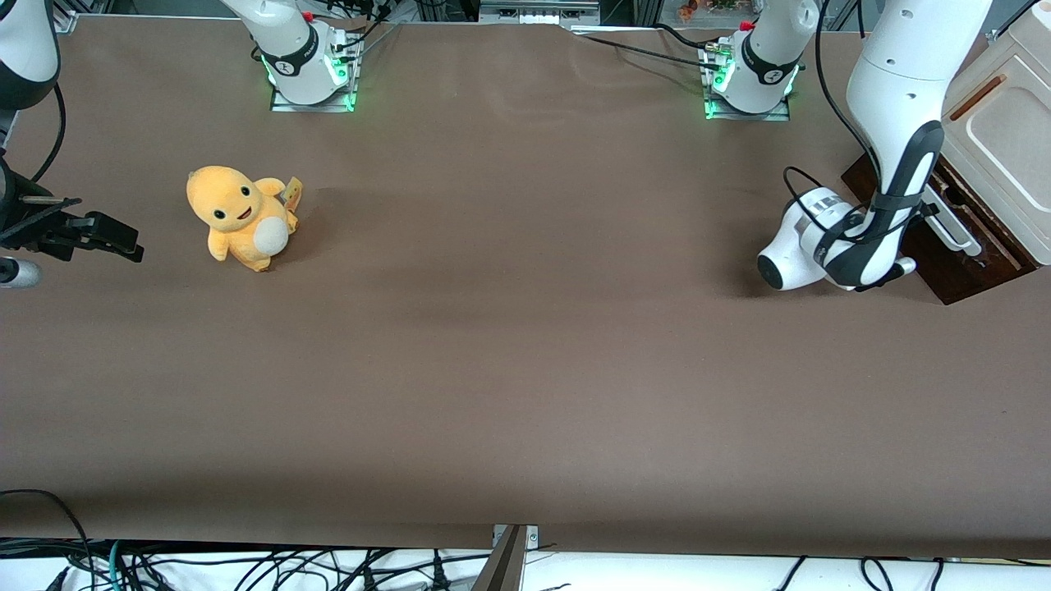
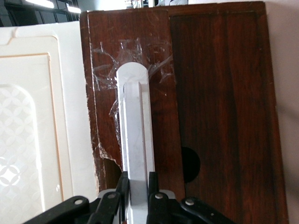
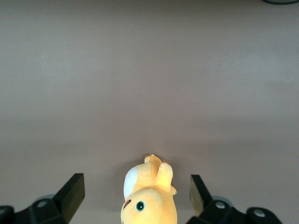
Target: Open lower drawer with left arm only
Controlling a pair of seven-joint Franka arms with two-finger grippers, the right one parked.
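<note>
The lower drawer's dark brown front (image 1: 965, 275) (image 2: 219, 93) is at the working arm's end of the table, below the cream cabinet panel (image 1: 1002, 139). Its long white bar handle (image 2: 135, 121) (image 1: 956, 230) runs along the front, with clear tape around its end. My left arm (image 1: 891, 164) reaches down in front of the drawer. Its black gripper (image 2: 138, 179) (image 1: 926, 212) is shut on the handle, with one finger (image 2: 122, 183) on each side of the bar. None of the drawer's pale inside shows.
A yellow plush toy (image 1: 240, 215) (image 3: 148, 196) sits on the brown table (image 1: 525, 353) toward the parked arm's end. The cream panel (image 2: 32, 130) lies beside the drawer front. A round dark hole (image 2: 190, 164) is in the wood next to the handle.
</note>
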